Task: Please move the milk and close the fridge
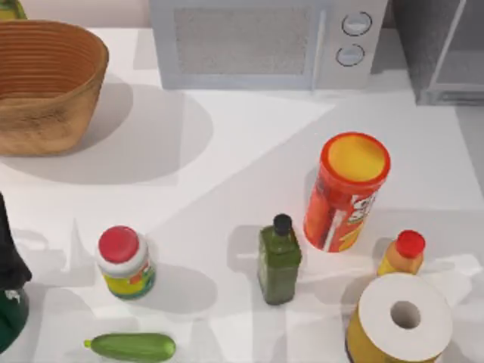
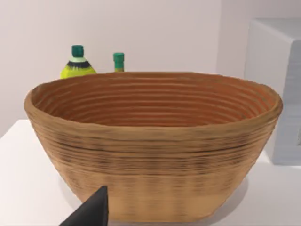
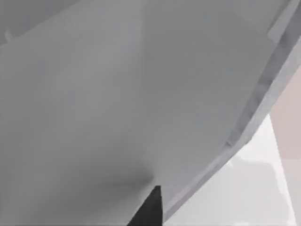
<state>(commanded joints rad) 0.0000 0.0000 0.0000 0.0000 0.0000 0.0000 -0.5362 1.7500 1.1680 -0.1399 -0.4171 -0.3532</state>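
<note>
- Fridge: at the table's back right corner, our right gripper close against its grey panel; finger spread cannot be told.
- Door: we judge it stiff, light-swinging; push its framed edge.
- Left arm: parked at the left edge.

Fridge cut by the top view's edge; two bottles half hidden behind basket.
</note>
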